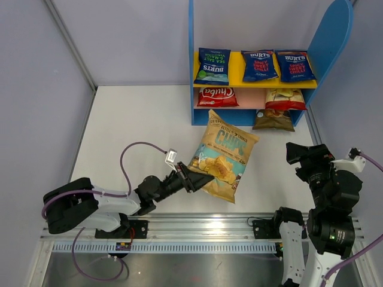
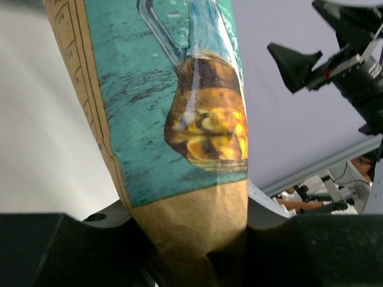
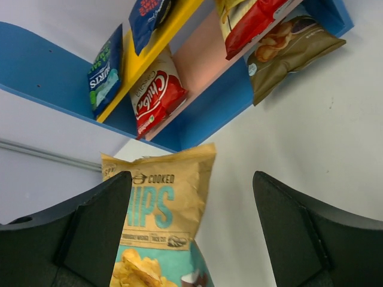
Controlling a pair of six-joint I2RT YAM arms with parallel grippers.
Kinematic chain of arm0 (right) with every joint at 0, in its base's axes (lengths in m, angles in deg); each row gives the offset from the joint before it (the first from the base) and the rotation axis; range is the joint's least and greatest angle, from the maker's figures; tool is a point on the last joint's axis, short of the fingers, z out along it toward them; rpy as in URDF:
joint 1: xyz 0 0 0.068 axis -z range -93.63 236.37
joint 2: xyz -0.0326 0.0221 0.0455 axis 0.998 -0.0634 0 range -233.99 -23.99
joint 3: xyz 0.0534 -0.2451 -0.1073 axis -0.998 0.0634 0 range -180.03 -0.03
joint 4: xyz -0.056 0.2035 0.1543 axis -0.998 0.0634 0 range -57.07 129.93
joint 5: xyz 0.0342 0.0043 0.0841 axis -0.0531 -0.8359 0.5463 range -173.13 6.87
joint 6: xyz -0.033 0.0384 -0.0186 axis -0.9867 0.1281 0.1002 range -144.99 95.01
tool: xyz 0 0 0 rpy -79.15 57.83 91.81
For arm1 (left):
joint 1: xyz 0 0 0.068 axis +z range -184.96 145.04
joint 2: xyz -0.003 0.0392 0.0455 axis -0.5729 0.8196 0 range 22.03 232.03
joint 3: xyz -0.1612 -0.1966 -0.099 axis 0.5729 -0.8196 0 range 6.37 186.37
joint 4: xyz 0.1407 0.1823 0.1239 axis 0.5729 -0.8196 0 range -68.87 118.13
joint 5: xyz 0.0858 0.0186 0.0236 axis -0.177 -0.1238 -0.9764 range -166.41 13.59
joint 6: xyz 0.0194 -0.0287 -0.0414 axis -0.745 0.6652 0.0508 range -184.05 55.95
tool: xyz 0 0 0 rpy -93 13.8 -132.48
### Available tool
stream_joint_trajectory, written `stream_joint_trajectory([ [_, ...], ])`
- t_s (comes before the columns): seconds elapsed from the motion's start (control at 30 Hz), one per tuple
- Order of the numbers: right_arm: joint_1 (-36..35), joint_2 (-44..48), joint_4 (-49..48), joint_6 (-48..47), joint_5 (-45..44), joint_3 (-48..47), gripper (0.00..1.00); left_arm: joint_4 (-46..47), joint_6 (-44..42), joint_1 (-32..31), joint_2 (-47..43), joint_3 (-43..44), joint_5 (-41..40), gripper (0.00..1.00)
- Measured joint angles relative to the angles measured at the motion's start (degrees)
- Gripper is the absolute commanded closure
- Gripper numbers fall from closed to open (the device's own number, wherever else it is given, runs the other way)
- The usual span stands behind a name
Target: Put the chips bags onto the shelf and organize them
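The left pincer (image 1: 192,177) is clamped on the lower edge of a large glossy tan-and-teal chips bag (image 1: 224,156). The bag slants up and away from it over the middle of the white tabletop (image 1: 137,119), nearer the near edge. Whether the bag's lower corner touches the surface cannot be told. The right pincer (image 3: 190,185) stands wide apart with nothing between its fingers, close to the right edge of the tabletop.

The small wooden shelf with blue sides (image 1: 192,60) stands at the far edge, toward the right corner. Three dark blue Burts bags (image 1: 259,64) sit in a row on its yellow upper board (image 1: 237,72). On the pink middle board (image 1: 251,98) a red Chuba bag (image 1: 215,95) sits at the left end and a red-and-white bag (image 1: 285,98) at the right end. A tan-gold bag (image 1: 274,119) leans at the right end of the blue base (image 1: 221,116).
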Motion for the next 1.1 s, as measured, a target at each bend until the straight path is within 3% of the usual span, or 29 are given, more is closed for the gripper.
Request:
stream_joint_trajectory([
  [0.2,0.0,1.1,1.3,-2.2,-0.6,1.2,0.10,1.3,4.4,3.8,3.7,0.3,-1.0,0.81],
  [0.57,0.0,1.7,0.5,-2.6,0.7,6.1,0.10,0.5,14.8,8.2,27.9,4.8,0.2,0.86],
  [1.1,0.0,1.7,-2.6,-3.7,2.2,7.7,0.09,1.7,20.9,15.2,40.2,20.9,0.4,0.86],
])
